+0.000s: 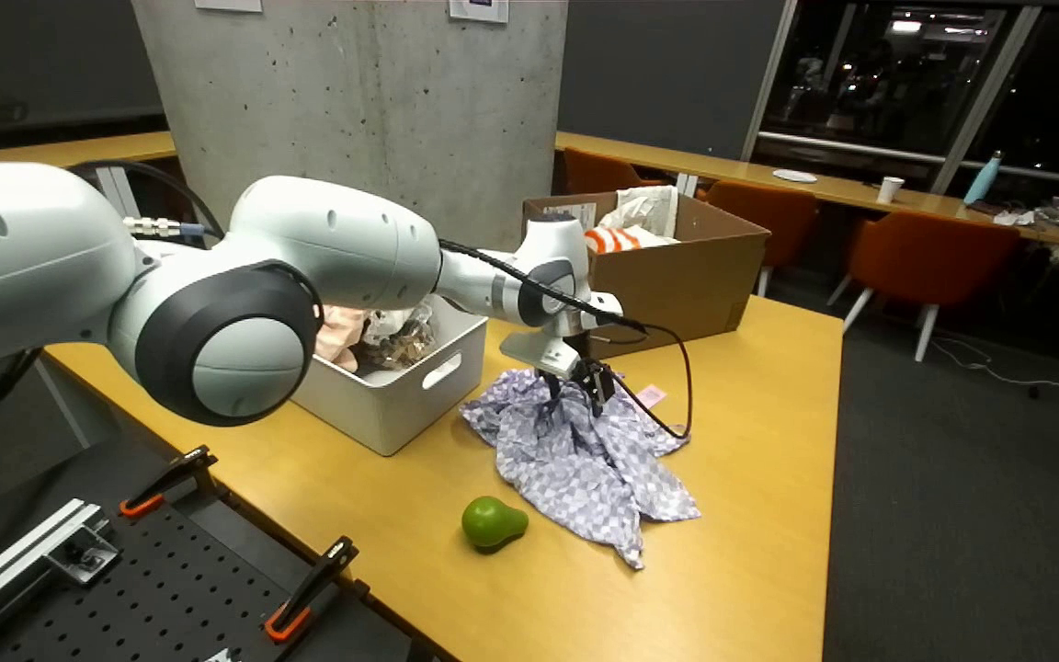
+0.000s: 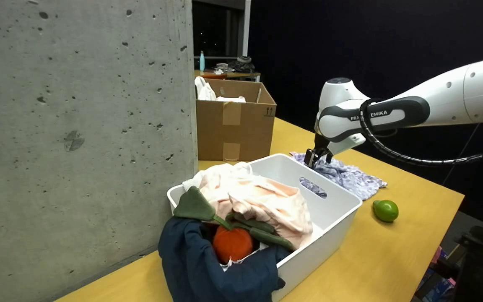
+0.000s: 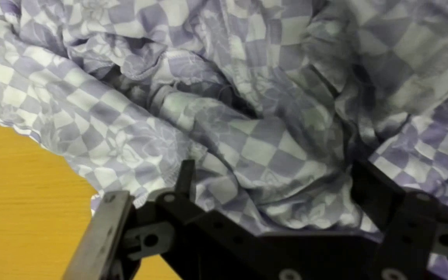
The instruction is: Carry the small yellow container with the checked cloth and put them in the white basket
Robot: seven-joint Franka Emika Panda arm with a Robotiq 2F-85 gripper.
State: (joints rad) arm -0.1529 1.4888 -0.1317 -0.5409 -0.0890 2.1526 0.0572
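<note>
Beneath the gripper (image 3: 273, 169), checked cloth (image 1: 575, 460), rumpled, between parted fingers (image 3: 185, 179)

1. In an exterior view, we see a bright light (image 1: 905, 28) in the dark window (image 1: 879, 106).
2. There, we find shadow beneath the pear (image 1: 491, 520).
3. In the wrist view, shade dims the cloth (image 3: 263, 147) mid-picture.

We are holding our arm (image 1: 336, 244) outstretched, wrist (image 2: 338, 94) bent, and are pointing our gripper (image 3: 274, 173) downward, its fingers (image 3: 375, 194) spread wide.
</note>
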